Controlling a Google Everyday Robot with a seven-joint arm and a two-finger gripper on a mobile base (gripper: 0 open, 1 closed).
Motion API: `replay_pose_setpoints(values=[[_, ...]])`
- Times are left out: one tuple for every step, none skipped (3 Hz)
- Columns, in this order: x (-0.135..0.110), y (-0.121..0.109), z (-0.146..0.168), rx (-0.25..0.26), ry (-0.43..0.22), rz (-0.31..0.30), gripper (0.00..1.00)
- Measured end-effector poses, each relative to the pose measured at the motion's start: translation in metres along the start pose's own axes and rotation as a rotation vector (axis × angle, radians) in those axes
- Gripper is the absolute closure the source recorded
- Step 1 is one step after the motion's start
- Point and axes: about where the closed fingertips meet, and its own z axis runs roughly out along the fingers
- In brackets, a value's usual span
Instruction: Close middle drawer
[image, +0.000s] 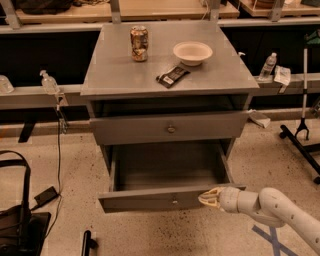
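The middle drawer (145, 201) stands pulled far out, its front well forward of the front edge of the counter (115, 75) and its box empty. The gripper (206, 198) is low, below the front right corner of the counter. Its fingers are drawn narrow together and hold nothing, and the tip is at the right part of the drawer front, to the right of the small knob (174, 201). The step in hand seems to be the push. I think the next move needs a straight push toward the cabinet, and because the contact is off centre the drawer could twist.
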Motion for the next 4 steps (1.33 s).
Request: replay_pose_setpoints(values=[[-0.002,-0.005,0.002,0.012,0.005,-0.007,1.0],[-0.008,-0.033,0.008,0.099,0.034,-0.01,1.0],[-0.007,-0.034,0.01,0.1,0.032,-0.012,1.0],[-0.003,-0.047,0.023,0.112,0.019,-0.024,1.0]])
